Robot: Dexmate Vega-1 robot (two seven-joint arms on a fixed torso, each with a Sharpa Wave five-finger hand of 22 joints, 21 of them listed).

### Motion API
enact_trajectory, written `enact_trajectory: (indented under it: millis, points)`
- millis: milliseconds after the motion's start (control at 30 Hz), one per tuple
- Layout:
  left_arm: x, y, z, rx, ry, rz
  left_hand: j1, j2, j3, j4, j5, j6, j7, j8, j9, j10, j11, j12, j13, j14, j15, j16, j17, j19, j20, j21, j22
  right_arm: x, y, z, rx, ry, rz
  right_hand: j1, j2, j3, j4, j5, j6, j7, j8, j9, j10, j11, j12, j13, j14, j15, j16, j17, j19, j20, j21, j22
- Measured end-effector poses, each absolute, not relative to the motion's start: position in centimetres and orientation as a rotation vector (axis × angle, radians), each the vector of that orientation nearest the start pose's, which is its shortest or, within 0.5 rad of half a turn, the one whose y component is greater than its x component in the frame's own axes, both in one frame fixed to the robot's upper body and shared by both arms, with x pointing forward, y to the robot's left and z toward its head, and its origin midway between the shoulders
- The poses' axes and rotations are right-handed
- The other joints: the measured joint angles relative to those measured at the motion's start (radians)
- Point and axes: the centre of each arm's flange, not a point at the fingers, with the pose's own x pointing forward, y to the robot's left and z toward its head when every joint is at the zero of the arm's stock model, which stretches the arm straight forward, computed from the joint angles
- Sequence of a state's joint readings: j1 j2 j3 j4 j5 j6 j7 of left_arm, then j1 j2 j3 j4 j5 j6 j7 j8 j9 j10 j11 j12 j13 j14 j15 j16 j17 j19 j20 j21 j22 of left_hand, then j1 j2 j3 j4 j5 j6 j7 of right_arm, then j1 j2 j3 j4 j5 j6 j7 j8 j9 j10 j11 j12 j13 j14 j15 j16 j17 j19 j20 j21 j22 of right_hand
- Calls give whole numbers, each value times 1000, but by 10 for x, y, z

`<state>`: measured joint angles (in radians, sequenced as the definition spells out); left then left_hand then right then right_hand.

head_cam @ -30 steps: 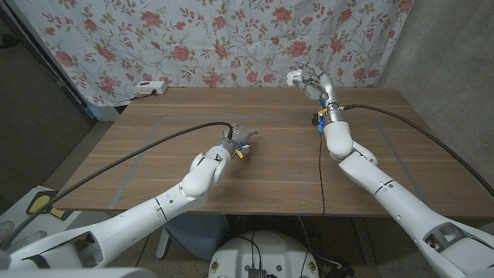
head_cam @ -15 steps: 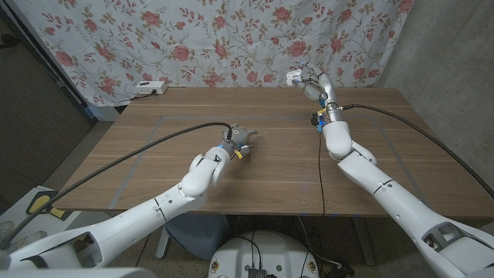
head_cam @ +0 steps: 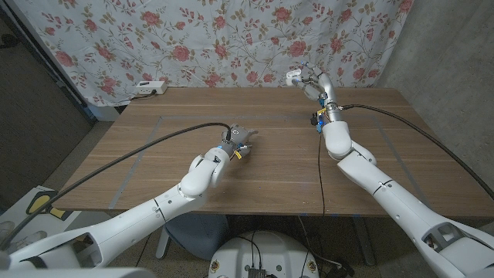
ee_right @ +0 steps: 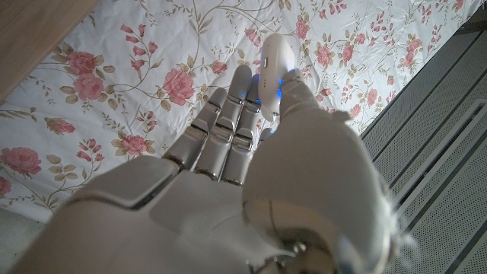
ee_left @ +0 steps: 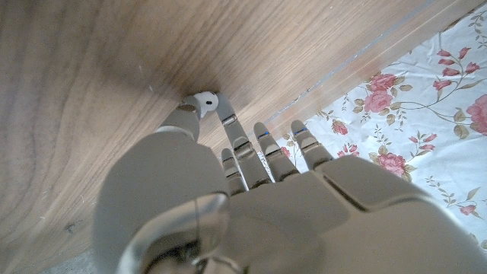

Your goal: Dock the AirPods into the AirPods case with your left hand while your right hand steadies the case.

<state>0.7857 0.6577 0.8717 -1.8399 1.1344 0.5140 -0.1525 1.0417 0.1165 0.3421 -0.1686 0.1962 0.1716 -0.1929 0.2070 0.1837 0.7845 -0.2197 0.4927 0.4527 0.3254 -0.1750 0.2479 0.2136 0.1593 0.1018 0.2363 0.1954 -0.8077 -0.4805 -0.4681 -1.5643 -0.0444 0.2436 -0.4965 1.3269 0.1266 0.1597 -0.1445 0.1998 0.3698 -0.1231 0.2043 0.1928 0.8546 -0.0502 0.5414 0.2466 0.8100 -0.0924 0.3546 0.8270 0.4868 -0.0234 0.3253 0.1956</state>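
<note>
A small white AirPod (ee_left: 204,99) lies on the wooden table (head_cam: 154,154) at the tips of my left hand (head_cam: 238,142), which pinches it between thumb and one finger (ee_left: 229,122). In the head view the hand covers the AirPod near the table's middle. My right hand (head_cam: 315,83) is raised over the table's far right edge and grips the white AirPods case (head_cam: 294,77) at its fingertips. From the right wrist the case (ee_right: 273,65) shows as a rounded white shape between thumb and fingers; whether its lid is up cannot be told.
A white power strip (head_cam: 148,88) lies at the table's far left edge. A floral curtain (head_cam: 201,38) hangs behind the table. Pale tape lines (head_cam: 143,158) mark the tabletop. Black cables run along both arms.
</note>
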Motion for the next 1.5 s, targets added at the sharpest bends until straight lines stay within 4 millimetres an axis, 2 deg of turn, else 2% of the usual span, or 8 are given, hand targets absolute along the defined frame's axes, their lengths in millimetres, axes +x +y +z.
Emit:
enact_trajectory:
  millis: [100, 600, 1500]
  points:
    - [580, 121, -47, 1819, -562, 143, 12, -12, 0, 0, 0, 0, 0, 0, 0, 1, -1, 9, 4, 0, 0, 0, 0, 0, 0, 0, 0, 590, -204, 56, -406, -982, -126, 0, 0, 0, 0, 0, 0, 0, 0, 0, 0, 0, 0, 0, 0, 0, 0, 0, 0, 0, 0, 0]
    - [572, 124, -31, 1768, -618, 191, 19, 0, 0, 0, 0, 0, 0, -4, 0, 7, -7, 14, 9, 0, 0, 0, 3, 11, 0, 0, 0, 587, -207, 53, -400, -983, -130, 0, 0, 0, 0, -1, 0, 0, 0, 0, 0, 0, 0, 0, 0, 0, -3, 0, 0, 0, 0, 0]
    - [557, 129, 15, 1723, -769, 257, 36, 16, 0, 0, 0, 5, -5, -8, 0, 12, -1, 18, 22, 2, 2, 0, 7, 11, 0, 0, 0, 579, -210, 50, -397, -983, -149, 0, 0, 0, 0, 0, 0, 0, 0, 0, 0, 0, 0, 0, 6, -2, -7, 0, -4, 4, 0, 0]
